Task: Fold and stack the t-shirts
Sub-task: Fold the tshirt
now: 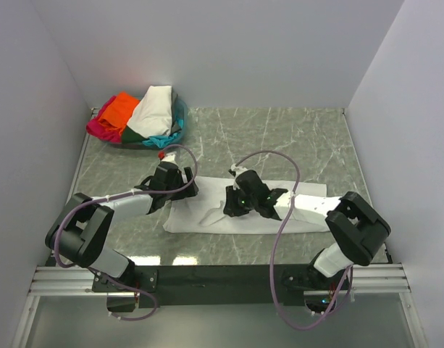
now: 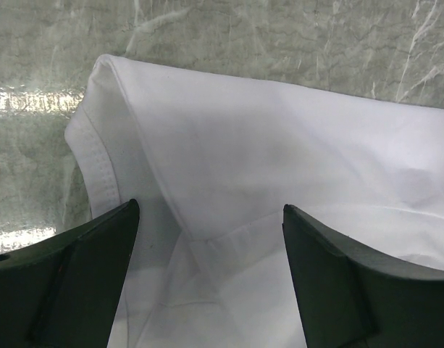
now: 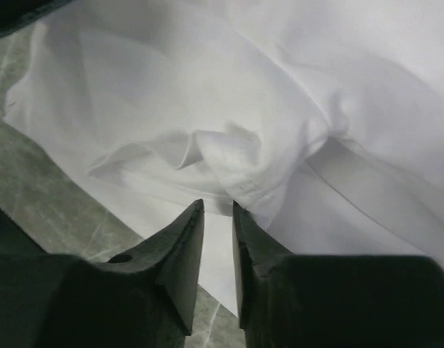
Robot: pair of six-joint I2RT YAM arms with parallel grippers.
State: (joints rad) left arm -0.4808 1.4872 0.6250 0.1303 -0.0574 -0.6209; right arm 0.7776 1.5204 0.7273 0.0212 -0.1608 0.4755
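White t-shirt (image 1: 207, 217) lies on the marble-pattern table (image 1: 279, 138), in the near half, between the two arms. It forms a long band. Long axis runs left to right, roughly parallel to the near table edge, with the right end sitting no farther back than the left. Which end is the collar: cannot tell from any view. Left gripper (image 1: 179, 186) is at the band's left far corner, and the left wrist view shows its fingers (image 2: 84, 275) spread wide, with nothing between them. Below the gap lies the shirt (image 2: 279, 145), a stitched hem curving round its corner and one layer folded over another. Right gripper (image 1: 237, 203) is over the middle of the band. In the right wrist view its fingers (image 3: 182, 246) stand close together, only a narrow slit between the tips and no cloth seen clamped in it. A bunched, hemmed fold of the shirt (image 3: 207, 94) lies just beyond the tips, and the cloth around it is rumpled. Remaining t-shirts are heaped at the far left corner, well apart from the white one: cream-white (image 1: 153, 109) on top, orange (image 1: 120, 109), magenta-pink (image 1: 98, 129), dark green (image 1: 131, 134) and teal (image 1: 167, 138).
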